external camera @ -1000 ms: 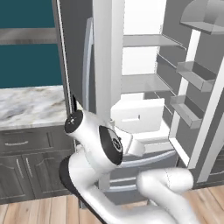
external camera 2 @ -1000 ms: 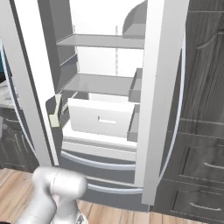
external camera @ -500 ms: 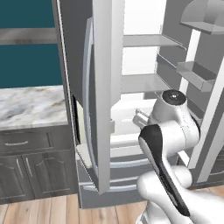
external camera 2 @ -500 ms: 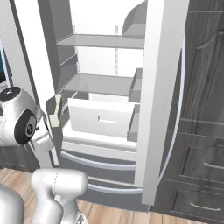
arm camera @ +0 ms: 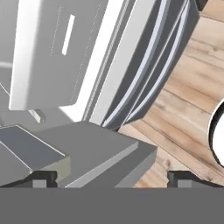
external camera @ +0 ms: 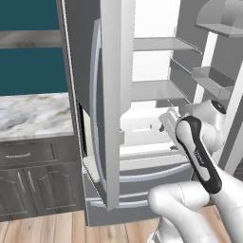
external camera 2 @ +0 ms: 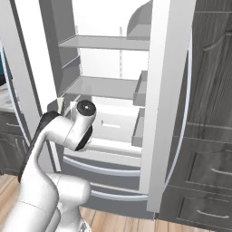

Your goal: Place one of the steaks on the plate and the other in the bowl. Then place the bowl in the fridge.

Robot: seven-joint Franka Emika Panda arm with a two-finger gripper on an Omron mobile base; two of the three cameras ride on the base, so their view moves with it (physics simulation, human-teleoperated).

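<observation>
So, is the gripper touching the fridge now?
Apart. In the hand view the gripper is open and empty, its fingertips clear of the fridge drawers, with wooden floor visible past them.

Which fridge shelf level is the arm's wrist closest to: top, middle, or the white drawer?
The white drawer at the bottom of the open fridge; the wrist sits level with it, below both grey shelves.

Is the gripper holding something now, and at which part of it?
Nothing is held. The gripper has its jaws wide open with nothing between them, in front of the open fridge.
</observation>
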